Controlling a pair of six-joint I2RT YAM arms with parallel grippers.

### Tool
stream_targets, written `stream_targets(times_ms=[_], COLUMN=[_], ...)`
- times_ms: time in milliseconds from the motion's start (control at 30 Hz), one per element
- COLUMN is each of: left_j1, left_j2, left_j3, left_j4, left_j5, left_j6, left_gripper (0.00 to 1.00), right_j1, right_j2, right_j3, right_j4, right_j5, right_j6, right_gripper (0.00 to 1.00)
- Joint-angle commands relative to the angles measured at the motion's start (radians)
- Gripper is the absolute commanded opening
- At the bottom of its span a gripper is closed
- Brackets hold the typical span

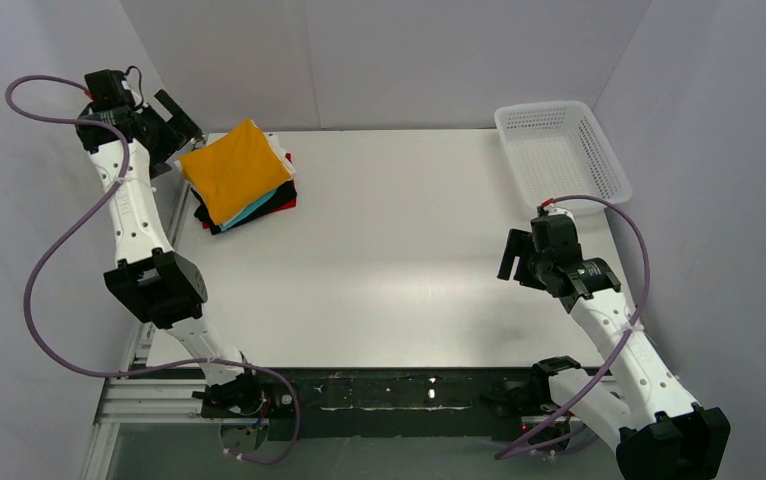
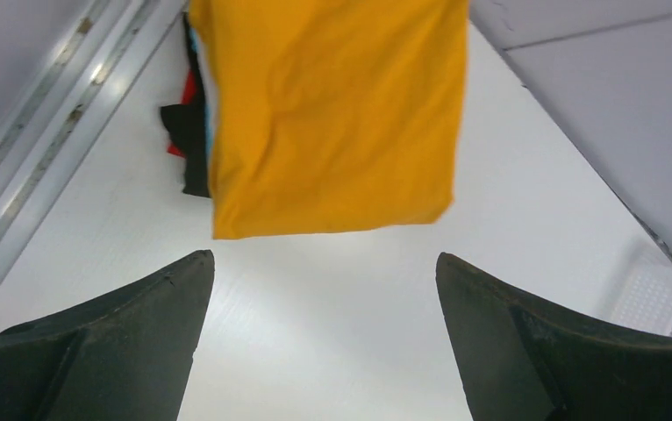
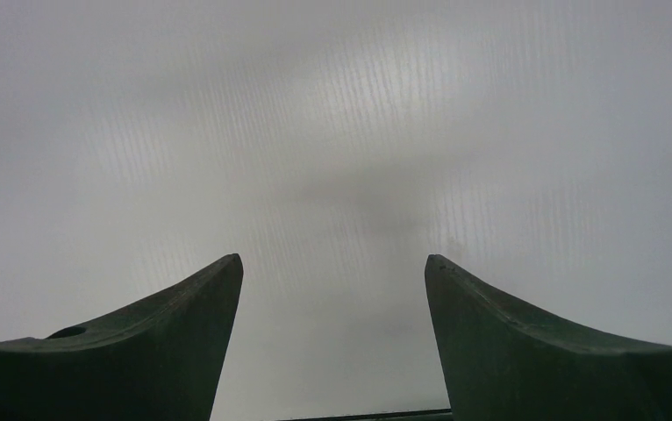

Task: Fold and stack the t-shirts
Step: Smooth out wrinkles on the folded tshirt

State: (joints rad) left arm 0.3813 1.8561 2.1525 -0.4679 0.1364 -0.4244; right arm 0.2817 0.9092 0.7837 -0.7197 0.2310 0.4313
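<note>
The folded orange-yellow t-shirt (image 1: pixel 234 168) lies on top of a stack at the table's back left. Edges of white (image 1: pixel 281 150), teal (image 1: pixel 257 212), black (image 1: pixel 221 222) and red (image 1: pixel 284 204) folded shirts show under it. In the left wrist view the orange shirt (image 2: pixel 332 114) fills the top, with black and red cloth (image 2: pixel 185 132) at its left edge. My left gripper (image 1: pixel 177 118) is open and empty, just left of and behind the stack; its jaws (image 2: pixel 324 263) stand wide apart short of the shirt's near edge. My right gripper (image 1: pixel 515 256) is open and empty over bare table (image 3: pixel 332 263) at the right.
A white plastic mesh basket (image 1: pixel 559 150) stands at the back right corner; its corner shows in the left wrist view (image 2: pixel 666 298). A metal rail (image 2: pixel 43 123) runs along the table's left edge. White walls enclose the table on three sides.
</note>
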Motion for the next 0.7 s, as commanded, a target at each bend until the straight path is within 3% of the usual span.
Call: stream_targets(times_ms=[0,167,367,667], left_j1=[-0.087,-0.171,-0.248,-0.340], left_j2=[0.039,0.179,0.338,0.484], left_j3=[-0.045,0.056,0.150,0.217], left_j4=[-0.020,-0.038,0.008,0.043], left_j5=[0.091,0.029,0.136,-0.001], left_j6=[-0.002,-0.007,-0.051,-0.001], left_gripper=[0.98,0.98,0.98,0.98], right_j1=[-0.004,-0.004,-0.004,-0.004], right_j2=[-0.025,0.002,0.061,0.121], right_j3=[0.042,0.050,0.051,0.056], right_j4=[0.023,0.042,0.038,0.034], right_j5=[-0.013,-0.019,-0.024,-0.012], right_j6=[-0.025,-0.042,-0.048,-0.055], right_gripper=[0.84,0.84,0.84,0.84])
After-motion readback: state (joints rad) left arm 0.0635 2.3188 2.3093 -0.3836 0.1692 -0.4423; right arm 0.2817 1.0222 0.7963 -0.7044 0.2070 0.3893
